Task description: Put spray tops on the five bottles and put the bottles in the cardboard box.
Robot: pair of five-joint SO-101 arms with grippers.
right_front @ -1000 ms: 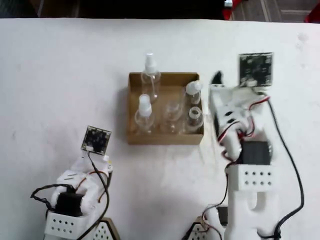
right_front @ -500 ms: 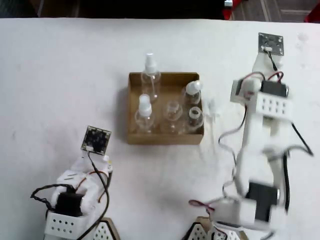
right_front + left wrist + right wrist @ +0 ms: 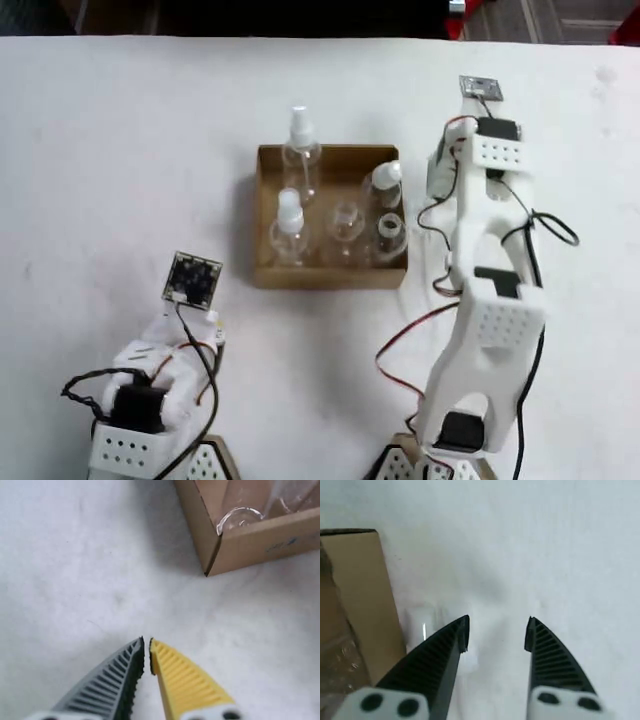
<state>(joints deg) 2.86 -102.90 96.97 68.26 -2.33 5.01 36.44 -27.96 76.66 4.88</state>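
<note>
White table (image 3: pixel 120 150) all round: left of the box (image 3: pixel 330 277) my left gripper (image 3: pixel 146 655) rests clenched on nothing, while the box holds all five bottles (image 3: pixel 288 235), two of them bare-necked. Right of the box, my right arm (image 3: pixel 487 300) has swung back from its far reach of half a second ago, and the right gripper (image 3: pixel 497 630) hangs released over a loose spray top (image 3: pixel 422 622) just beside the box, so capping looks next. From above the arm covers that top; at the wrist it's a pale blur partly behind one finger.

Bright, even overhead light. White bench (image 3: pixel 120 150) glares pale throughout. Soft shadow lies beside the cardboard box (image 3: pixel 260 547) corner.
</note>
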